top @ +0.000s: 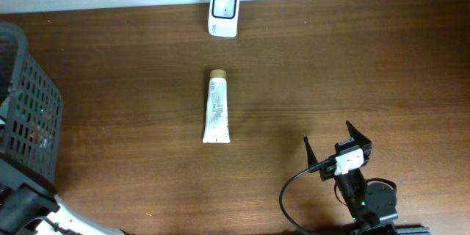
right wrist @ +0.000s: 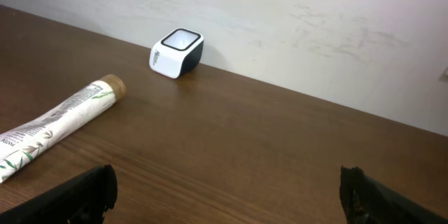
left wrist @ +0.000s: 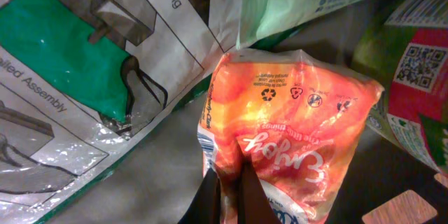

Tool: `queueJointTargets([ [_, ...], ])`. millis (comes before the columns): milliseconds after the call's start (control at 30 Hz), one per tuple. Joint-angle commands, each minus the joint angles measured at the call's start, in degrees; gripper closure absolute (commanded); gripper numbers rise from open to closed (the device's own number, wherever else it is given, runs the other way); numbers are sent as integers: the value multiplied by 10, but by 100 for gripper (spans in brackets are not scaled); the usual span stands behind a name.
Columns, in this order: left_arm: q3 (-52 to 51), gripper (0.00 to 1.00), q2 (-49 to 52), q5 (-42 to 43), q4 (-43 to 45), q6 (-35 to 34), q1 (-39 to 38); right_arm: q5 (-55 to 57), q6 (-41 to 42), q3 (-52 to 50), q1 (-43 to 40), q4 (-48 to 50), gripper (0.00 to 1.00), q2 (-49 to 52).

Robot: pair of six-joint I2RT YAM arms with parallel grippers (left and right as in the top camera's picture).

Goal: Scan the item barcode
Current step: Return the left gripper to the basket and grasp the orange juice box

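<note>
1. Where the left wrist camera looks in among piled packaging, the left gripper (left wrist: 229, 194) is pinched fully closed on the near edge of the orange packet (left wrist: 294, 119). A fold of its crinkled film is caught between the dark fingers (left wrist: 208, 199).
2. The orange packet lies with its print upside down to that camera and a row of recycling marks near its far edge.
3. Beside it on the left is a white-and-green printed bag (left wrist: 84, 63). A pale green packet (left wrist: 301, 0) overlaps from above, and a red-and-green packet with a QR code (left wrist: 413, 70) sits to the right.
4. From overhead, a black mesh basket (top: 33, 110) stands at the left edge of the bench (top: 352, 66). Green packaging shows through the mesh, and so does some of the orange packet's colour.
5. The white scanner (top: 223, 12), with its dark face, sits at the far edge of the bench by the wall.
6. A white tube (top: 217, 106) lies flat near the middle of the bench, its tan cap pointing toward the scanner and apart from it.
7. The right gripper (top: 328, 136) is spread wide with nothing between its fingers, at the near right of the bench and well apart from the tube.
</note>
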Motion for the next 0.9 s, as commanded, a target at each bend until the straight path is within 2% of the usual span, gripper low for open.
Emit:
queueJointTargets([
  [0,8,100,21,-22,-12,-1,5,1,0,-3,4,-3,2,-4],
  [267,12,100,-109,-22,-14,-3,5,1,0,-3,4,-3,2,-4],
  [533,3,100,-139,-22,-24,-5,5,1,0,-3,4,-3,2,-4],
  [600,-16,72,-129,-22,-14,-5,4,1,0,-3,4,-3,2,-4],
  [633,-26,63,-122,-22,-7,-5,4,1,0,-3,4,-3,2,-4],
  [700,-50,55,-109,-21,16,8,4,1,0,-3,4,-3,2,-4],
  [867,-98,50,-73,-21,70,40,3,1,0,-3,4,-3,2,-4],
])
